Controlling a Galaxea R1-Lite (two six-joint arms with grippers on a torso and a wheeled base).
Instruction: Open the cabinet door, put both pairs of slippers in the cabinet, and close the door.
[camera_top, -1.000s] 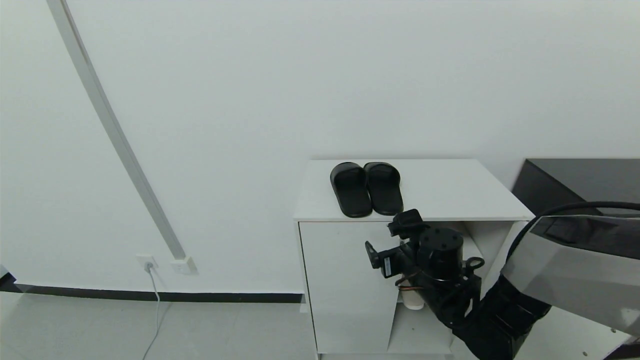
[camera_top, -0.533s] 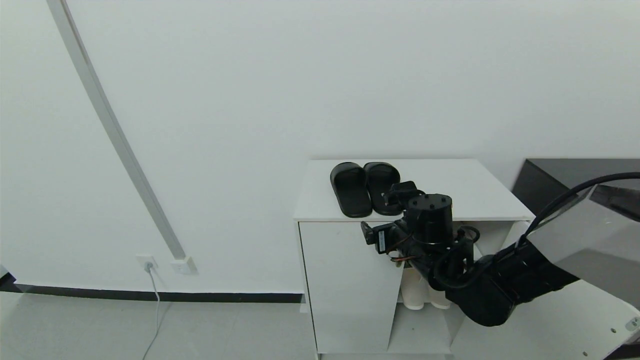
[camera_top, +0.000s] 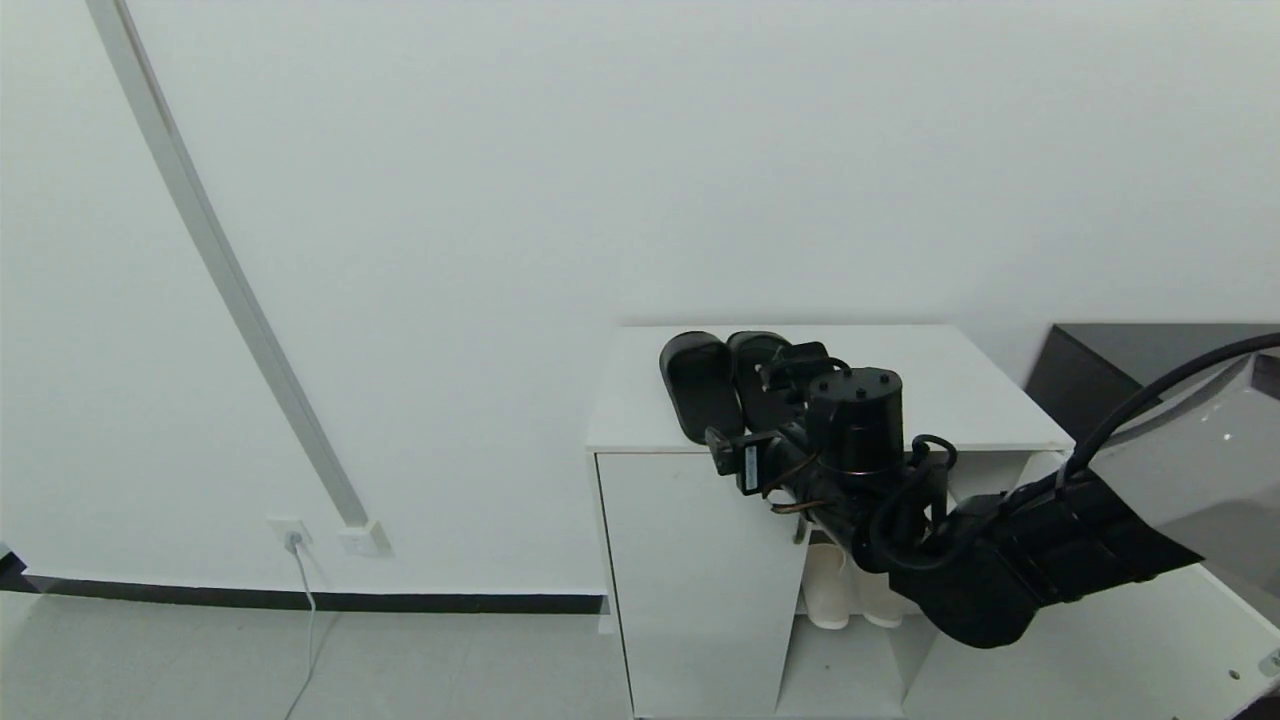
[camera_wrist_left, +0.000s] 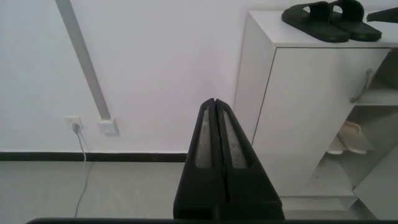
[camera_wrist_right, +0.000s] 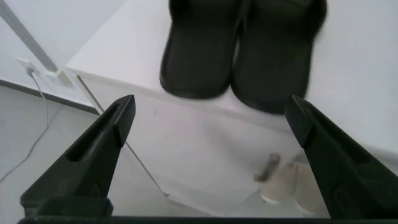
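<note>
The black slippers (camera_top: 700, 385) are seen side by side on top of the cabinet (camera_top: 690, 570), right of centre in the head view. The right tool (camera_wrist_right: 211, 106) is held just before them, jaws spread wide, nothing gripped. The white slippers (camera_top: 830, 595) are seen on a shelf inside; the door (camera_top: 1100, 650) stands open at lower right. The left tool (camera_wrist_left: 214, 109) is pressed together, empty.

Black slippers (camera_top: 697, 388), white cabinet (camera_top: 690, 570), cream slippers (camera_wrist_left: 348, 137)
</note>
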